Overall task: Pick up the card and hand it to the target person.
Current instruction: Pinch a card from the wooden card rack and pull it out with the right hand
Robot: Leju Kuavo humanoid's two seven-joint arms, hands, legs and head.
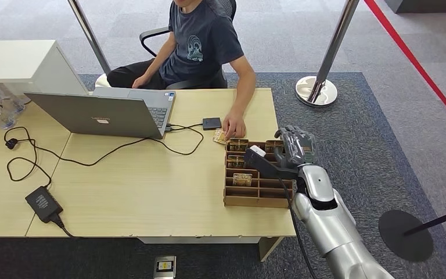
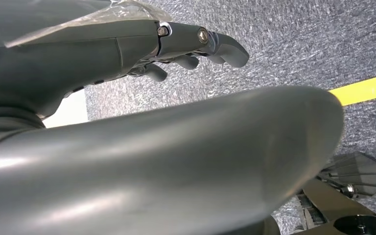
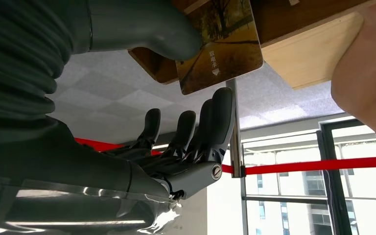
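Note:
A picture card [image 3: 225, 54] stands in the far right slot of the brown wooden card holder [image 1: 255, 200] on the table's right end. My right hand [image 1: 298, 145] reaches into that slot. Its thumb [image 3: 147, 27] presses on the card's face and its fingertips [image 3: 223, 98] meet the card's lower edge from the other side, so the card is pinched. The card's top edge [image 1: 274, 143] peeks out beside the hand. The seated person [image 1: 200, 40] rests a hand [image 1: 233, 125] on another card [image 1: 219, 137] just behind the holder. My left hand [image 2: 196, 44] hangs over carpet, fingers loose, holding nothing.
A laptop [image 1: 107, 113], trailing cables, a power adapter [image 1: 43, 203] and a small black box [image 1: 211, 122] lie on the wooden table [image 1: 151, 186]. A stanchion base [image 1: 316, 90] stands behind the table's right corner and a black round base [image 1: 405, 235] sits to my right.

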